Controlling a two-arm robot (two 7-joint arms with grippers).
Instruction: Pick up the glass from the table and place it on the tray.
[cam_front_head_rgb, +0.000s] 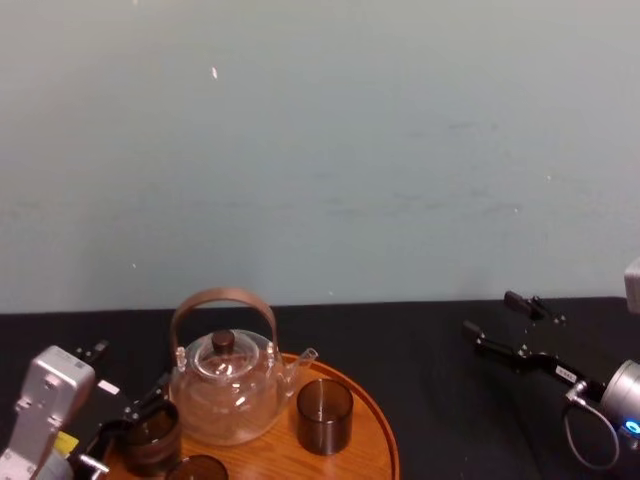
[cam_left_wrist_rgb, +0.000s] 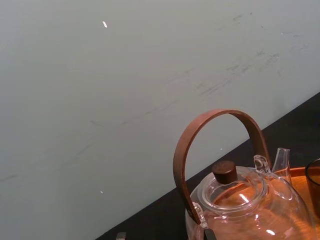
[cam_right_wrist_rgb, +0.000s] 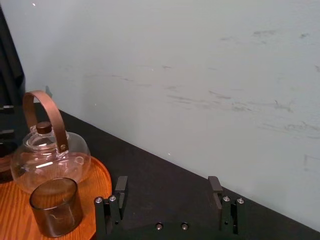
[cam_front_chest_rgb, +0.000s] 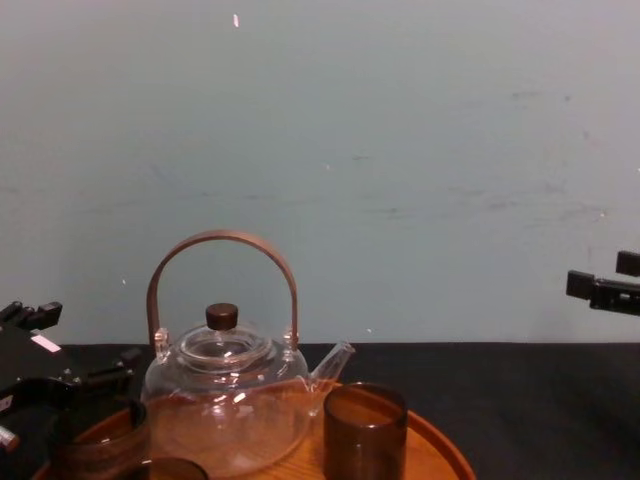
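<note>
At the tray's (cam_front_head_rgb: 375, 425) left edge: the glass (cam_front_head_rgb: 152, 440), left gripper (cam_front_head_rgb: 130, 420) beside it — open, not holding it. Far right over the counter (cam_front_head_rgb: 430, 400) — right gripper (cam_front_head_rgb: 505, 322), spread wide.

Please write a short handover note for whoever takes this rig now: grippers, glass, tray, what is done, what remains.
Left gripper: at the glass, over the left edge of the tray; jaws open, empty.
Right gripper: jaws open, empty, idle above the table on the right.
Tray also holds the teapot, another glass and a third glass.
Done: glass is at the tray.
Left: confirm it rests there, withdraw.
</note>
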